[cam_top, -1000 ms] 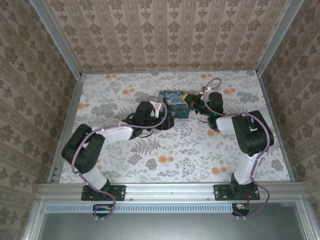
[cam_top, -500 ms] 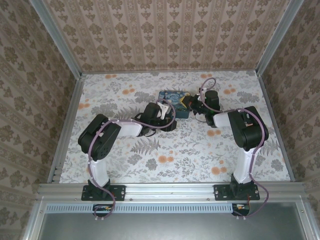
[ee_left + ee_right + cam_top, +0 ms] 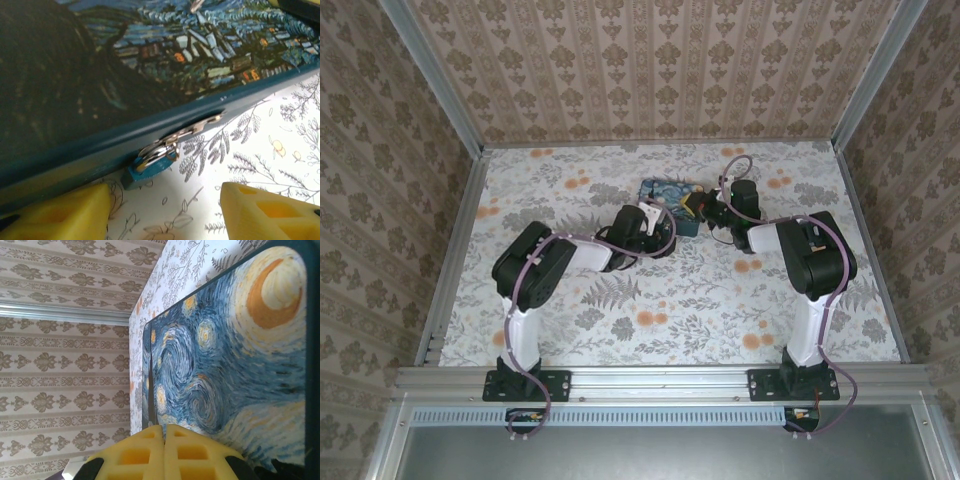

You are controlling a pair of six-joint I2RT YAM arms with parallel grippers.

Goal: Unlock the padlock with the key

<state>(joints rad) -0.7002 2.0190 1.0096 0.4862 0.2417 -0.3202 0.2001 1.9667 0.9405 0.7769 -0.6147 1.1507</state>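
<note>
Padlock (image 3: 156, 159) hanging from a silvery hasp (image 3: 200, 125) on the side wall of the blue night-sky tin (image 3: 150, 65), low down by the floral tablecloth (image 3: 260, 150), seen from the left wrist. Nearest that camera, left gripper (image 3: 162, 212) with yellow fingers (image 3: 55, 212) set well apart, nothing between them, padlock just beyond the gap and untouched. From above, same gripper up against the tin's near side, tin sitting mid-table toward the back. Farther on, right gripper (image 3: 697, 206) at the tin's right end, its yellow fingers pressed flat together above the painted lid (image 3: 225, 365); no telling whether holding a key. Beyond everything, patterned wallpaper (image 3: 660, 70) on the back wall.
</note>
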